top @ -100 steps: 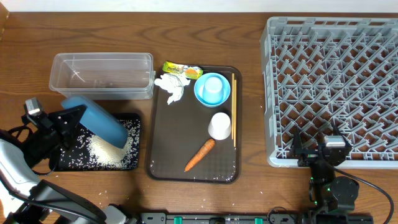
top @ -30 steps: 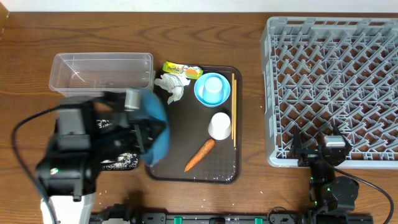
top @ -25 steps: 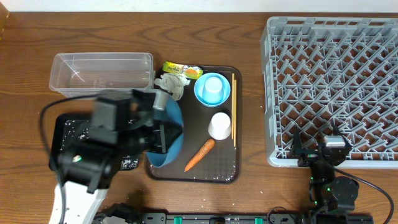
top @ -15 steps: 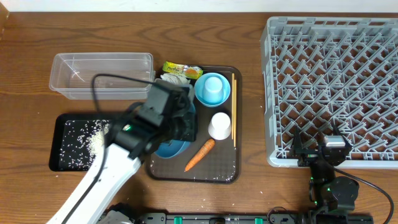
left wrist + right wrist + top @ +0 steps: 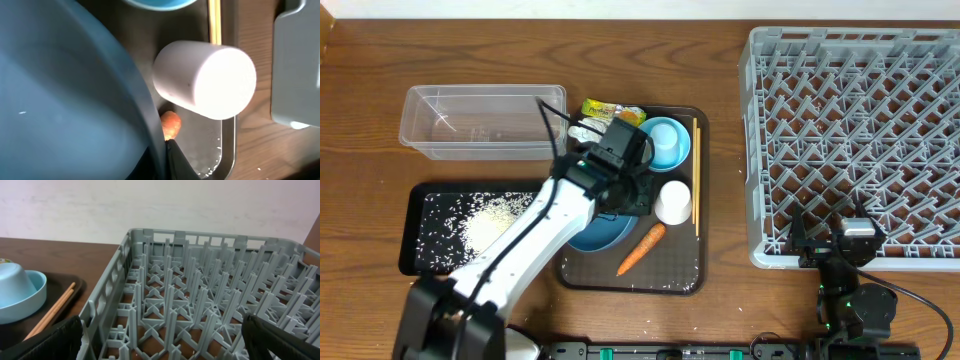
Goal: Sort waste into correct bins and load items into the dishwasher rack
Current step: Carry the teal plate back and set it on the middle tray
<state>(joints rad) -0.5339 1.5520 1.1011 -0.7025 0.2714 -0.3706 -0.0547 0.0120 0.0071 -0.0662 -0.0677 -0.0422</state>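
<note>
My left gripper (image 5: 625, 195) is shut on the rim of the dark-blue bowl (image 5: 590, 233), which sits low over the left half of the brown serving tray (image 5: 685, 280). In the left wrist view the bowl (image 5: 60, 100) fills the left side, with the gripper (image 5: 162, 155) pinching its edge. Beside it are the whitish-pink cup (image 5: 673, 202), upside down, and the orange carrot (image 5: 642, 248). The light-blue cup (image 5: 662, 143), chopsticks (image 5: 696, 175), tissue (image 5: 582, 131) and wrapper (image 5: 612, 112) lie further back. My right gripper (image 5: 167, 342) stands open at the rack's (image 5: 855, 140) front edge.
The black tray (image 5: 425, 200) at the left holds scattered white rice (image 5: 485, 225). The clear tub (image 5: 485, 120) stands behind it with nothing visible inside. The rack takes up the whole right side of the table.
My left arm swung right from the black tray to the brown tray, carrying the bowl with it. The rice stays in the black tray. The right arm has not moved.
</note>
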